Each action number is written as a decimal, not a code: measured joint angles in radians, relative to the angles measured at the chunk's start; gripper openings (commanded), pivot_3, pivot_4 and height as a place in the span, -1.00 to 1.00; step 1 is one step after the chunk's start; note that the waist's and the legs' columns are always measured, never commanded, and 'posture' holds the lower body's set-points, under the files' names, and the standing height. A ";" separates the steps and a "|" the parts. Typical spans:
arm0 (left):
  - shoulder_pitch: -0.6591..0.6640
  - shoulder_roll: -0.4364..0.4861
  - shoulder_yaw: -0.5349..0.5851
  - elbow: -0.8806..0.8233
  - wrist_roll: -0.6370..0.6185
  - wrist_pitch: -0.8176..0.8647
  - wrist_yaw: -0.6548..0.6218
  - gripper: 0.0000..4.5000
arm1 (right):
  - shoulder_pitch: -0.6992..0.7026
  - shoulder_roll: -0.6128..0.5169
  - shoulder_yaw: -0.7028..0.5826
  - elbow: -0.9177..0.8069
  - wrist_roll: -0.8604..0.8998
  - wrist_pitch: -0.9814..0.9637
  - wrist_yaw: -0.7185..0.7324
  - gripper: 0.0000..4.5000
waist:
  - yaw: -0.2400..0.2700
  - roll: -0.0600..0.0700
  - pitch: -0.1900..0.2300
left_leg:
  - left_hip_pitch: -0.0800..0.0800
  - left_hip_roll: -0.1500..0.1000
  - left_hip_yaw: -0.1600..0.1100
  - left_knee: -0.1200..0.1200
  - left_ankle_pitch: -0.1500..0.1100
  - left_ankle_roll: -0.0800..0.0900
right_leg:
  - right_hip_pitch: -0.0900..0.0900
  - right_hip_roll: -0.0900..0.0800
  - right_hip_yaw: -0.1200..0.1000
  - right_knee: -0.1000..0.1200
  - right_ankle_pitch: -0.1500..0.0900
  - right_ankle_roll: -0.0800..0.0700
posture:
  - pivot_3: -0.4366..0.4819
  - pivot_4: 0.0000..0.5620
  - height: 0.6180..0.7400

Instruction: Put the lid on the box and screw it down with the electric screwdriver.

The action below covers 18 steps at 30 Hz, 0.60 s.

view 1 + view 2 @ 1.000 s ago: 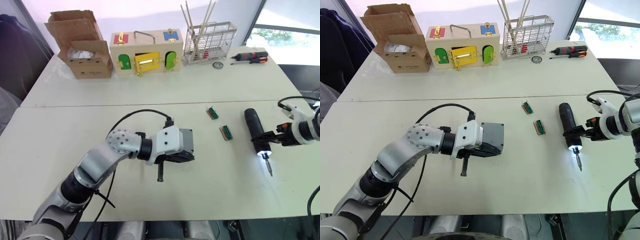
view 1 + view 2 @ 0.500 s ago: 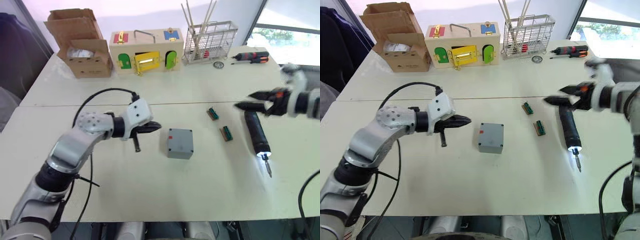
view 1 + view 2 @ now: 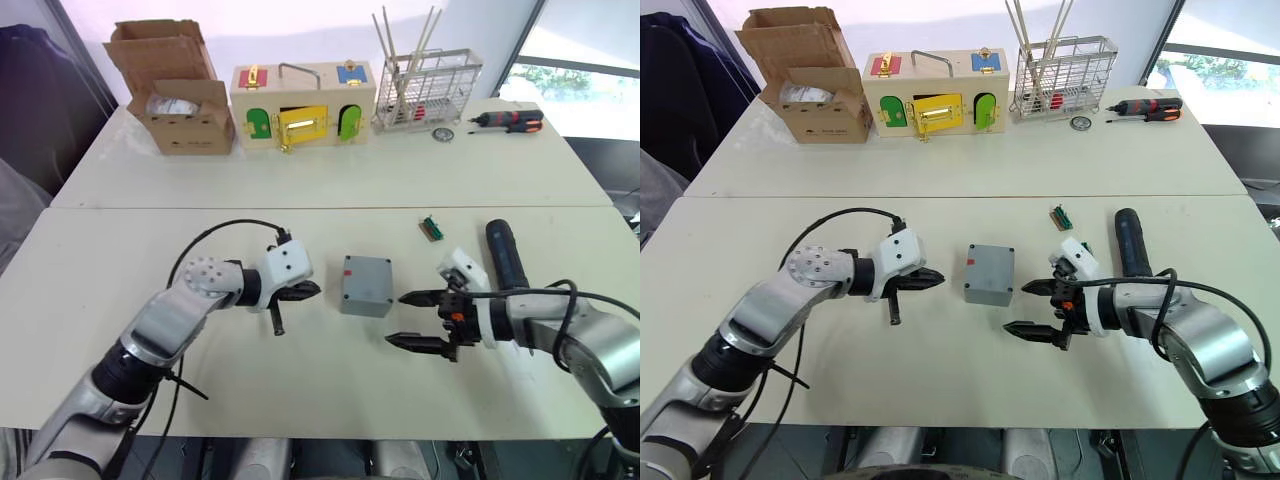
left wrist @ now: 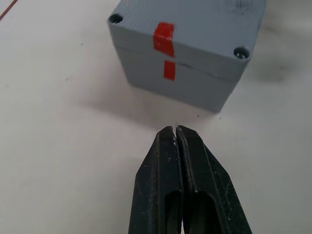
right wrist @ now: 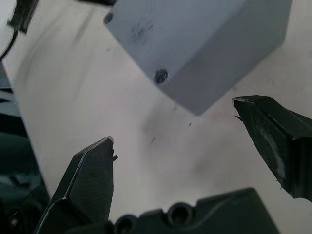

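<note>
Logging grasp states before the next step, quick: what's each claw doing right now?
Left claw: closed, holding nothing, beside the box.
Right claw: open, empty, on the box's other side.

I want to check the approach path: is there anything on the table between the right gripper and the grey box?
Nothing. In the right wrist view, bare table separates the open right gripper from the grey box; the head views agree.

Our two head eyes look forward and down over table (image 3: 100, 290), far, both taking in whole scene. Our wrist cameras sit close, low, looking along own fingers. All four views share grey box (image 3: 365, 285), seen from opposite sides by wrists.
</note>
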 measured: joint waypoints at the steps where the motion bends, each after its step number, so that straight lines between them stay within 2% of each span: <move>1: 0.000 -0.011 -0.002 0.013 0.004 -0.005 0.000 -1.00 | -0.002 0.014 0.012 0.002 -0.009 -0.004 -0.010 0.99 | 0.000 0.000 0.000 | 0.000 0.000 0.000 0.000 0.000 0.000 | 0.000 0.000 0.000 0.000 0.000 0.000 | -0.05 -0.47 0.84; 7: -0.042 -0.069 -0.030 0.103 0.030 -0.064 -0.011 -1.00 | -0.007 0.074 0.028 0.003 -0.008 0.016 -0.054 0.99 | 0.000 0.000 0.000 | 0.000 0.000 0.000 0.000 0.000 0.000 | 0.000 0.000 0.000 0.000 0.000 0.000 | -0.05 -0.47 0.84; 15: -0.128 -0.158 -0.049 0.290 0.118 -0.188 -0.003 -1.00 | 0.018 0.083 0.035 -0.109 0.073 0.147 -0.090 0.99 | 0.003 0.000 0.000 | 0.000 -0.001 0.000 0.001 0.000 0.000 | 0.000 0.000 0.000 0.000 0.000 0.000 | -0.05 -0.47 0.84; 18: -0.138 -0.158 -0.065 0.318 0.152 -0.213 0.000 -1.00 | 0.018 0.066 0.001 -0.128 0.095 0.191 -0.111 0.99 | 0.000 0.000 0.000 | 0.000 -0.001 0.000 0.000 0.000 0.000 | 0.000 0.000 0.000 0.000 0.000 0.000 | -0.05 -0.47 0.84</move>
